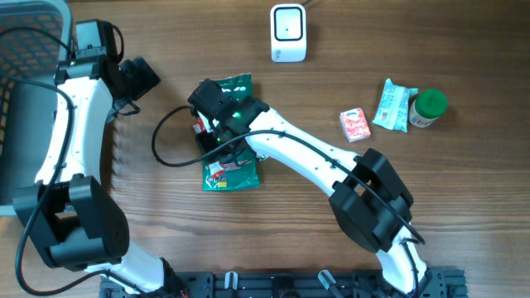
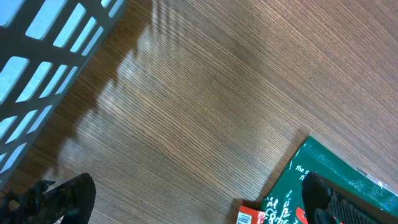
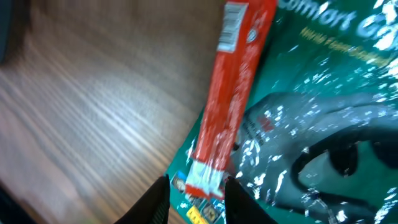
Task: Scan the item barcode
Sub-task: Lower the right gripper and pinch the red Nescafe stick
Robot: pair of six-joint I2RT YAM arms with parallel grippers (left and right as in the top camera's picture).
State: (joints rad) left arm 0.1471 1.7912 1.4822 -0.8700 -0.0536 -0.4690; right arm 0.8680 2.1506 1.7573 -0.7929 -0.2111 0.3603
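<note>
Basket [image 1: 37, 21]: sitting at the tabletop's [image 1: 464, 207] left edge.
Left fingers [image 2: 62, 199]: hanging wide apart, holding nothing, beside the basket.
Red stick pack [image 3: 239, 81]: lying on the green packet [image 1: 236, 175], left of centre.
Right fingers [image 3: 158, 202]: straddling the stick's end, narrowly apart; I cannot tell whether they are pinching it.
Scanner [image 1: 288, 33]: standing at the far edge, well apart from the packet.

Blur is smearing the right wrist view, so whether the right gripper [image 3: 199, 198] is pinching the red stick pack [image 3: 231, 106] between its fingertips is not showing. Overhead, that gripper's body is covering part of the green packet [image 1: 236, 175] beneath it
</note>
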